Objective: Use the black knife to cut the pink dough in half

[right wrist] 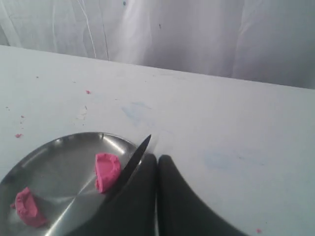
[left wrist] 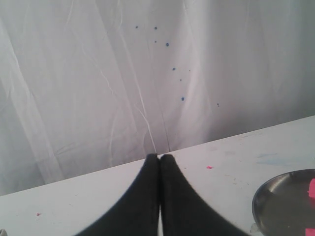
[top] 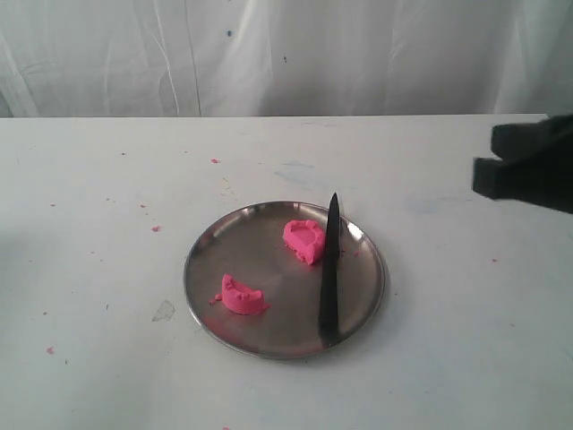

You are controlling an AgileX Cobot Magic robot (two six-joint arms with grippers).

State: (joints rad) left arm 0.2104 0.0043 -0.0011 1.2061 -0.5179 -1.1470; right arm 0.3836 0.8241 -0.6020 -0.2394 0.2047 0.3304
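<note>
Exterior view is showing the pink dough [top: 304, 240] lying halved on the plate [top: 215, 246], the black knife [top: 329, 269] resting alongside; you are holding both grippers closed, empty, so keep clear.

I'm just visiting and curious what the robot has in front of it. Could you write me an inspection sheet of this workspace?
Surface: white table, marked with faint smudges.
Job's things: pink dough lies in two separate chunks on the steel plate; black knife lies on the plate beside one chunk.
Clutter: tiny pink crumbs scattered on the table.
Grippers: right tool shut, empty, away from the plate; left tool shut, empty.
Cables: nothing seen.
Surroundings: white sheet backdrop behind the table.
</note>
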